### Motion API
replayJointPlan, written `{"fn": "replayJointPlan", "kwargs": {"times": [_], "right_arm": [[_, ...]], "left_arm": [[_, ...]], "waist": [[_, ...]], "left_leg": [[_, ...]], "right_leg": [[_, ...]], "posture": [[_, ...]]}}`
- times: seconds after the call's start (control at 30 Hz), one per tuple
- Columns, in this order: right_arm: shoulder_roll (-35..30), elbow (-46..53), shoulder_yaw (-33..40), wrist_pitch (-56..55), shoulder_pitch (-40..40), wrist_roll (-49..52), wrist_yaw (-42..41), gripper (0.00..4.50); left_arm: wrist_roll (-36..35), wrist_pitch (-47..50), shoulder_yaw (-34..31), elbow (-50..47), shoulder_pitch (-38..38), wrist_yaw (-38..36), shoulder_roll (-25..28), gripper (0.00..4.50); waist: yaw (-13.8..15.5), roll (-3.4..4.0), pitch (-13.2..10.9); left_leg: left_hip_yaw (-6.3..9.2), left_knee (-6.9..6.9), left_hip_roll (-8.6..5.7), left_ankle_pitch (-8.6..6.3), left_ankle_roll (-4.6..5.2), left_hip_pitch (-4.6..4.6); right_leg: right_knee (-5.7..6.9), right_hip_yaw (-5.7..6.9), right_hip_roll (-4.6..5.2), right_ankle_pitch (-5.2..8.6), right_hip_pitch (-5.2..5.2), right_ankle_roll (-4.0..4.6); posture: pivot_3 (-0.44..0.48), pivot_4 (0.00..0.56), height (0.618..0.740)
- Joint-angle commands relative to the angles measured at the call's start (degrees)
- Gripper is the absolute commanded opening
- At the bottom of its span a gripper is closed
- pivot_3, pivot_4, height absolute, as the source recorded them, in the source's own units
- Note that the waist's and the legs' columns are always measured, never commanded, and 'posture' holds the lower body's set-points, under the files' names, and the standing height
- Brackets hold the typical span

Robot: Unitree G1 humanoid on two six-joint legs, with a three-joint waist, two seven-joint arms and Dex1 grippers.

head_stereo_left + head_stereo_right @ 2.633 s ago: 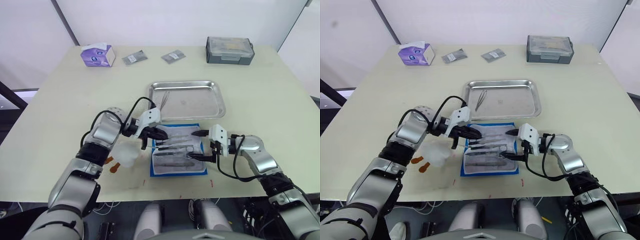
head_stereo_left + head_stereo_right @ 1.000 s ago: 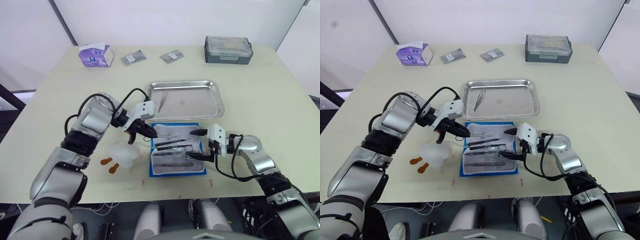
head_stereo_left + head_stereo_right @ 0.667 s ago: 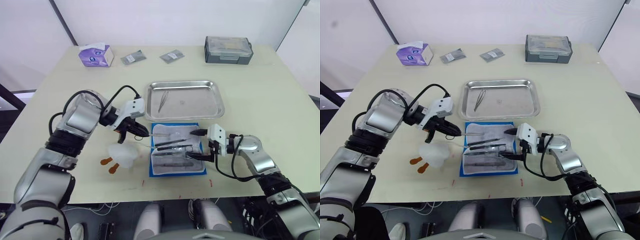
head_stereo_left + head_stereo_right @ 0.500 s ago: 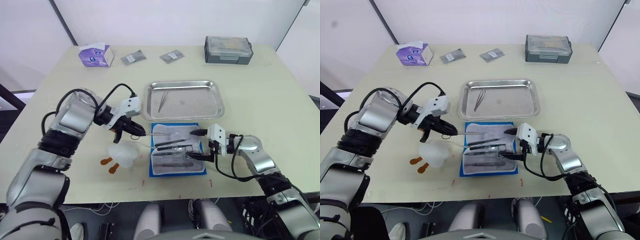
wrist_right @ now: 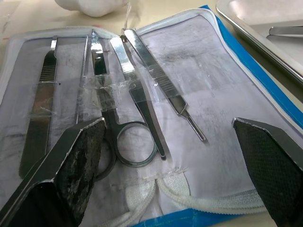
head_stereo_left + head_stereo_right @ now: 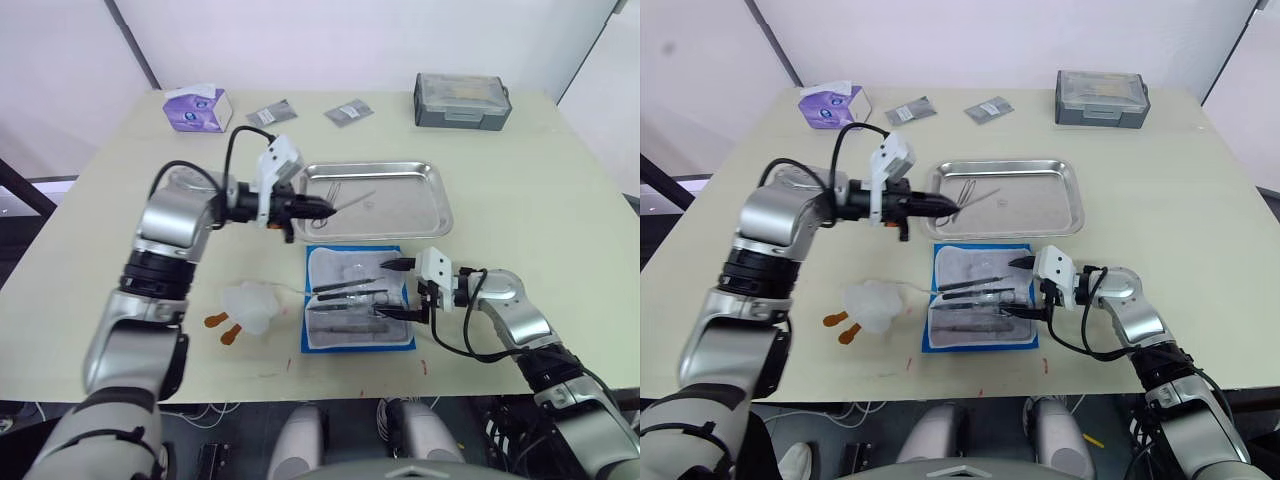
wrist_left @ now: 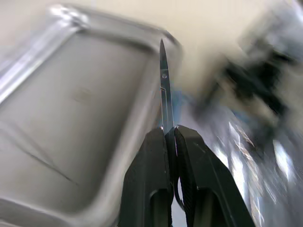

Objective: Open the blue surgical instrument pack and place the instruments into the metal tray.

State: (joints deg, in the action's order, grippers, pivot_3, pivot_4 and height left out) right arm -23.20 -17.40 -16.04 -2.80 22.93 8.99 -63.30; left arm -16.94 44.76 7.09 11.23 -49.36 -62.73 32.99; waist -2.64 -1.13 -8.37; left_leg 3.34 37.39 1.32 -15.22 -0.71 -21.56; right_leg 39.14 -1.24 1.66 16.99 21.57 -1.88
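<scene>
Left arm reaches across well above the table, left gripper (image 6: 322,207) over the near-left corner of the metal tray (image 6: 430,215), fingers pinched tight on thin scissors (image 7: 164,90) whose blades point out over the tray; tweezers (image 6: 962,190) already lie inside it. Right arm is bent low, right gripper (image 6: 402,288) with jaws wide apart at the right edge of the opened blue surgical instrument pack (image 6: 358,339), which lies just in front of the tray with several instruments (image 5: 135,85) under tape. Left wrist view is blurred, so the pack there is hard to make out.
</scene>
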Motion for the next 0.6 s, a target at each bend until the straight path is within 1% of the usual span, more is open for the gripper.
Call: {"fn": "replayJointPlan", "kwargs": {"times": [0.03, 0.17, 0.2, 0.23, 0.27, 0.4, 0.6], "right_arm": [[-1.25, -5.46, -4.14, 2.04, -3.2, -6.03, 1.07, 4.5], [-1.38, -5.24, -4.2, 2.16, -3.27, -6.04, 1.0, 4.5], [-1.46, -5.15, -4.24, 2.2, -3.33, -6.1, 1.01, 4.5], [-1.51, -5.04, -4.25, 2.23, -3.41, -6.13, 1.01, 4.5], [-1.54, -4.96, -4.29, 2.23, -3.5, -6.15, 1.03, 4.5], [-1.49, -4.88, -4.43, 2.23, -3.55, -6.2, 1.08, 4.5], [-1.6, -4.86, -4.49, 2.06, -3.37, -6.32, 1.0, 4.5]], "left_arm": [[0.18, 2.56, -4.94, -3.78, -0.76, 13.42, -6.39, 0.03], [1.97, 6.17, -8.46, -5.41, -0.35, 28.3, -14.11, 0.03], [3.05, 6.95, -9.82, -4.94, -0.07, 33.47, -16.59, 0.03], [4.17, 7.34, -10.62, -4.38, 0.23, 37.57, -18.33, 0.03], [5.24, 7.13, -10.2, -4.13, 0.68, 39.92, -18.97, 0.03], [6.78, 8.09, -9.51, -4.24, 1.95, 44.82, -20.78, 0.03], [8.69, 6.18, -8.13, 2.95, 1.28, 48.75, -23.89, 0.03]], "waist": [[0.1, 0.01, 0.0], [0.16, -0.05, 0.03], [0.08, -0.05, 0.03], [0.07, -0.03, 0.04], [0.22, -0.02, 0.05], [0.23, -0.05, 0.07], [0.29, -0.05, 0.07]], "left_leg": [[0.01, 0.0, -0.01, 0.0, 0.0, 0.0], [0.01, 0.01, -0.04, 0.0, 0.0, -0.01], [0.01, 0.01, -0.05, 0.0, -0.01, -0.01], [0.01, -0.01, -0.05, 0.0, -0.01, 0.0], [0.02, -0.01, -0.05, 0.01, -0.02, 0.01], [0.03, -0.01, -0.09, 0.01, -0.03, 0.01], [0.03, -0.01, -0.1, 0.02, -0.05, 0.0]], "right_leg": [[0.01, 0.0, 0.01, 0.0, 0.0, 0.0], [-0.01, 0.0, 0.1, -0.01, -0.01, -0.01], [0.01, -0.01, 0.11, -0.01, -0.01, -0.01], [0.02, -0.02, 0.1, -0.01, 0.0, -0.01], [0.01, -0.01, 0.09, -0.01, 0.0, -0.01], [-0.01, 0.0, 0.16, -0.02, -0.02, -0.02], [-0.03, 0.03, 0.17, -0.02, -0.02, -0.02]], "posture": [[0.0, 0.15, 0.734], [0.0, 0.15, 0.734], [0.0, 0.15, 0.734], [0.0, 0.15, 0.734], [0.0, 0.15, 0.734], [0.0, 0.15, 0.734], [0.0, 0.15, 0.734]]}}
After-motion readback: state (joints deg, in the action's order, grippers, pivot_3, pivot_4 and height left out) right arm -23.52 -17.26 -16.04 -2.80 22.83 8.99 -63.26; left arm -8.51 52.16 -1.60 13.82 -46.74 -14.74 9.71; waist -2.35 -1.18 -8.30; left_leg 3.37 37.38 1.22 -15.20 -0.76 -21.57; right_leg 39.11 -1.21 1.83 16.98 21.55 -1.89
